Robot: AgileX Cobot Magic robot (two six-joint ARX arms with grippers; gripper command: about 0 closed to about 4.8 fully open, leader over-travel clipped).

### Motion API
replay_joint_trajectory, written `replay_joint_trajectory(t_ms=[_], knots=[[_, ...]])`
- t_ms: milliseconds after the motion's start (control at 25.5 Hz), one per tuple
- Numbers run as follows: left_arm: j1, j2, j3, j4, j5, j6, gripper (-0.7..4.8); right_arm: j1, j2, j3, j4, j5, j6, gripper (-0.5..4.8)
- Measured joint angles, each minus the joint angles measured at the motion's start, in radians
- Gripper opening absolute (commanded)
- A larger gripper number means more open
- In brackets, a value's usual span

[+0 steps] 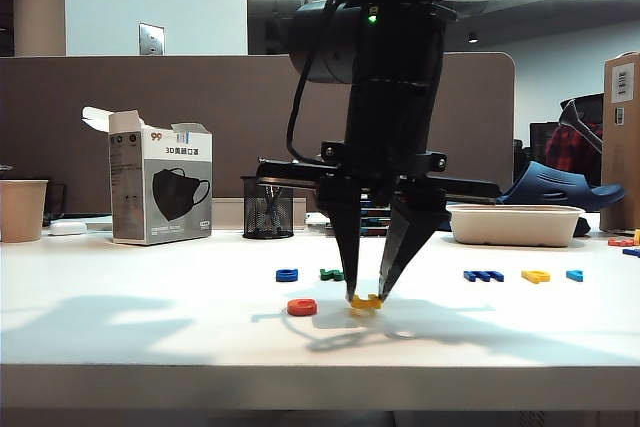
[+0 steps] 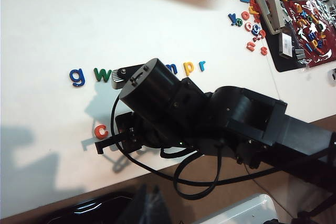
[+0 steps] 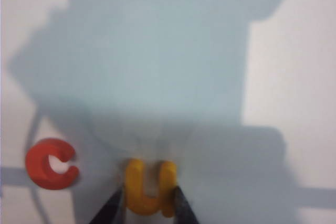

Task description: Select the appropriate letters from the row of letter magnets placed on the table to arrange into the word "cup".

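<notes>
Right gripper (image 1: 367, 299) is down on the table (image 1: 150, 327) with its fingertips pinching the yellow "u" (image 3: 149, 188), sitting just beside the red-orange "c" (image 3: 51, 163). The yellow "p" (image 2: 188, 67) is back in the row. Left gripper is closed and empty.

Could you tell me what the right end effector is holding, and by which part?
The right end effector pinches the yellow "u" across its two outer sides, beside the red-orange "c".
</notes>
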State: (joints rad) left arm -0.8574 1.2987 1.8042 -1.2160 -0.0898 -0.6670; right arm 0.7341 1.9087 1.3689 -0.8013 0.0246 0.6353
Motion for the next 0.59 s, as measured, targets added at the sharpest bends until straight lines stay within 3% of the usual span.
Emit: replay_joint_trajectory(t_ms=[589], knots=[[0.000,0.000,0.000,0.000,0.000,0.000,-0.05,-0.002,-0.010,-0.043,0.042,0.000,0.014,1.08]])
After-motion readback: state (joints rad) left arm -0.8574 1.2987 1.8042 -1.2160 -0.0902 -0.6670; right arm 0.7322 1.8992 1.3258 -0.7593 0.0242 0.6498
